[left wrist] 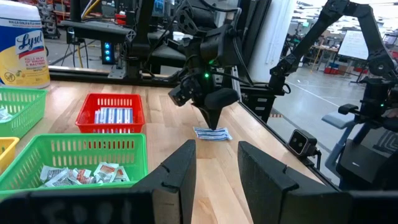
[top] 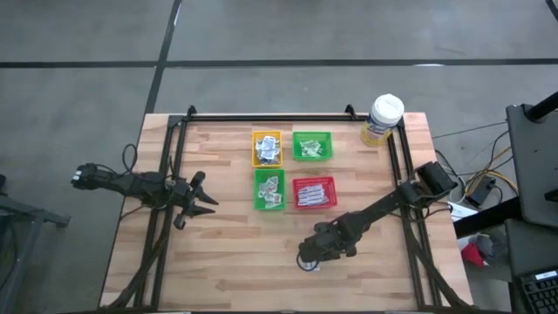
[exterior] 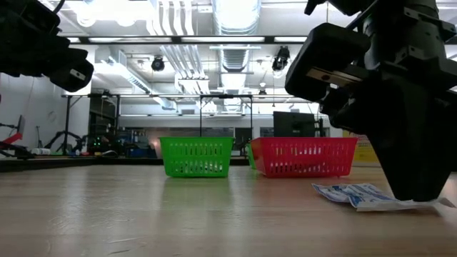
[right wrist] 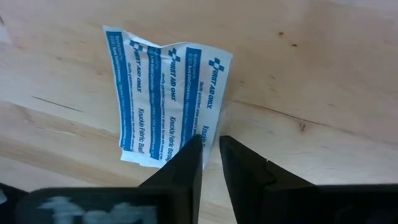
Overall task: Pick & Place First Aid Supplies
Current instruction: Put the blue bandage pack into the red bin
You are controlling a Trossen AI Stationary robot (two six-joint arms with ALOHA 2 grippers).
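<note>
One blue-and-white bandage packet (right wrist: 166,96) lies near the bench's front edge, its edge between the right gripper's (right wrist: 210,155) narrowed fingers; left gripper (top: 206,200) waits half-open by the left edge.

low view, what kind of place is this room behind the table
Probably a robotics lab or workshop: exposed ceiling ducts and strip lights overhead, equipment racks along the back wall, and a wooden worktable holding small plastic baskets.

Left hand (left wrist: 216,177) in the foreground, fingers parted, nothing between them. Beyond it, at twelve o'clock, the right hand (left wrist: 215,119) points down onto a blue-and-white packet (left wrist: 211,133) lying flat on the bench (left wrist: 165,127). Red tray (left wrist: 111,114) at ten o'clock; nearer green tray (left wrist: 78,161) of sachets at nine.
</note>
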